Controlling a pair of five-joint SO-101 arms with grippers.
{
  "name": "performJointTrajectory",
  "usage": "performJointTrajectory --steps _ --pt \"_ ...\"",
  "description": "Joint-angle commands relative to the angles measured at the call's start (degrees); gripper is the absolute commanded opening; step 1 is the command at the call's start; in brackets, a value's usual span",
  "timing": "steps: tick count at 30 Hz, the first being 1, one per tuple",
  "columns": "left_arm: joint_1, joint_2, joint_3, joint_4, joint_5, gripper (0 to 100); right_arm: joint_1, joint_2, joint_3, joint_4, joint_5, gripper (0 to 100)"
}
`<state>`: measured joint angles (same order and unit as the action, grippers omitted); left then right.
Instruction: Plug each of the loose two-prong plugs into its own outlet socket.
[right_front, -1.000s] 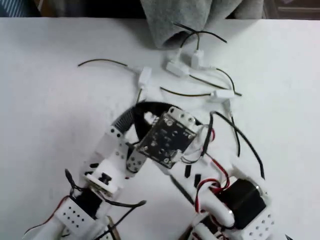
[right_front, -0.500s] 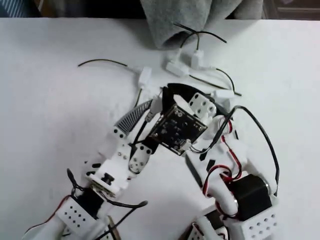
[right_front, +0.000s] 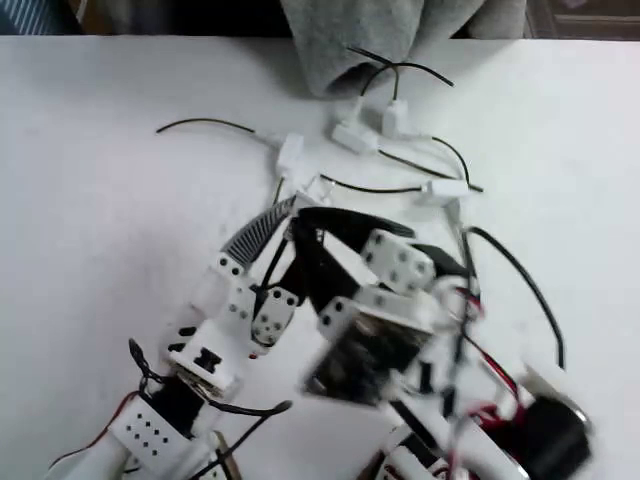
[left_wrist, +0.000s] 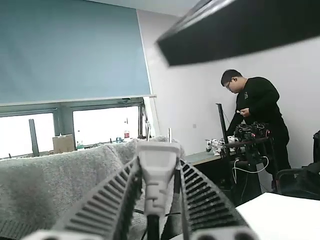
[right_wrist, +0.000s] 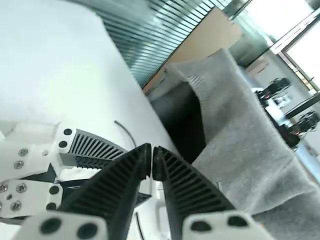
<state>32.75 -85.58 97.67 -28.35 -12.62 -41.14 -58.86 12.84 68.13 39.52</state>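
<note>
Here, the left gripper (left_wrist: 158, 165) clamps a white plug (left_wrist: 156, 175), its black cord (left_wrist: 149, 232) running down out of view; the right gripper (right_wrist: 152, 159) is pinched closed, holding nothing.

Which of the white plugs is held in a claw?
The plug clamped between the ribbed fingers of the left claw; the other plugs lie loose on the table.

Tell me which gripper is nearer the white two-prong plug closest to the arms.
Left. The left gripper has its jaws shut on the white plug; the right gripper, jaws shut and empty, sits close beside it.
</note>
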Motion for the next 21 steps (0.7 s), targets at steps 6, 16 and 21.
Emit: performJointTrajectory --steps 6,16,21 --pt "-0.4 -0.84 -0.26 0.09 -0.09 2 10.86 11.03 4.04 -7.96 -0.26 1.8" --pt "-0.4 -0.84 -0.26 0.09 -0.09 2 23.87 14.73 3.78 -11.12 0.18 1.8" --pt "-0.4 -0.84 -0.26 0.09 -0.09 2 23.69 11.3 3.69 -10.77 0.18 1.8"
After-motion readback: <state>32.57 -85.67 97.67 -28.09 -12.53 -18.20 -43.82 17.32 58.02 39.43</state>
